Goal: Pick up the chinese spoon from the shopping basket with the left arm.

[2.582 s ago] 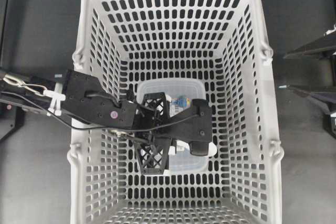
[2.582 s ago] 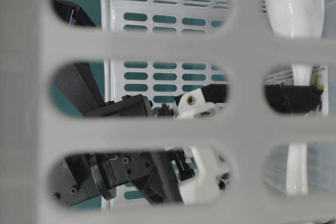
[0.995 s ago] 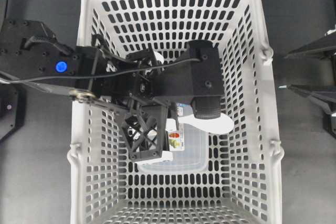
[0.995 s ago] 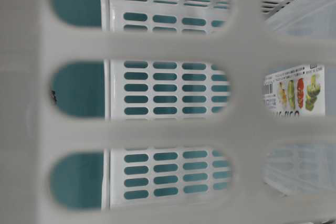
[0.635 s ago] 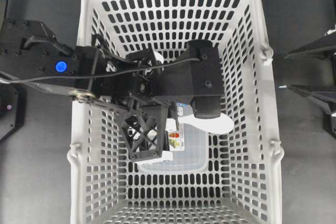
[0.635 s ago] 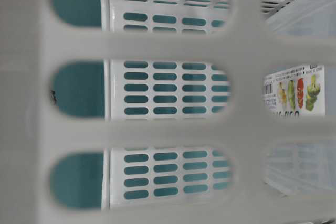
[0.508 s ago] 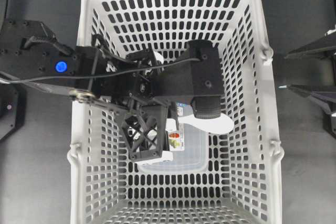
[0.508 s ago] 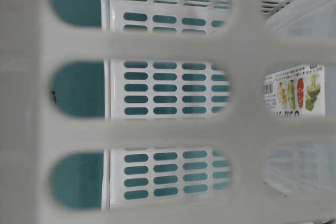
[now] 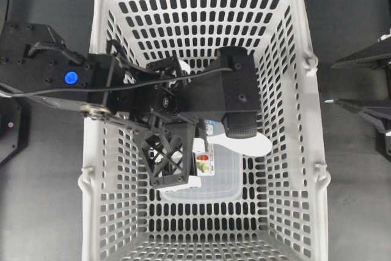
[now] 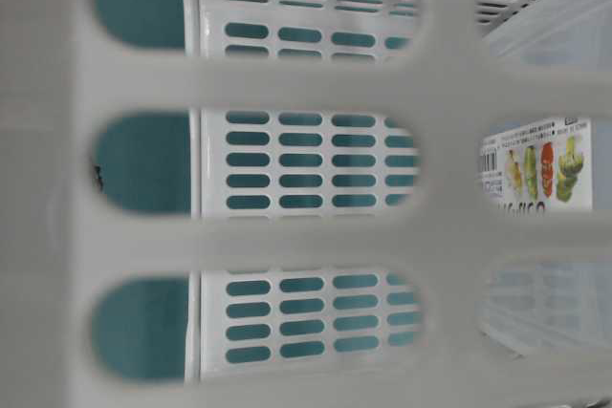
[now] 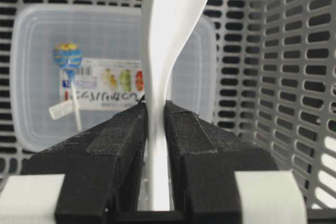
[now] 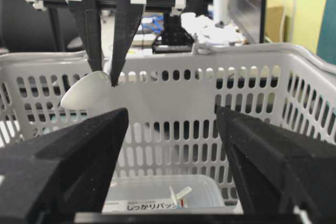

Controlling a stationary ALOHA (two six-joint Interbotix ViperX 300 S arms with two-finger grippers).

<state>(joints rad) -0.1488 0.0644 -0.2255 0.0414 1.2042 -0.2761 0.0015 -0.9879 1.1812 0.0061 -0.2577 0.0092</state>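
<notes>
Two black padded fingers (image 11: 123, 145) of the left gripper (image 11: 156, 116) clamp the glossy white chinese spoon's (image 11: 167, 35) flat handle mid-frame, above the light-grey slotted plastic shopping basket (image 11: 273, 51); the right gripper's (image 12: 170, 124) fingers stand apart.

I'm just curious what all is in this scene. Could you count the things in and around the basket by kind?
Shopping basket: 1
Chinese spoon, held above the basket: 1
Clear lidded container on the basket floor: 1
Lollipop lying on the container lid: 1
Robot grippers: 2, left gripper and right gripper
Total: 6
</notes>
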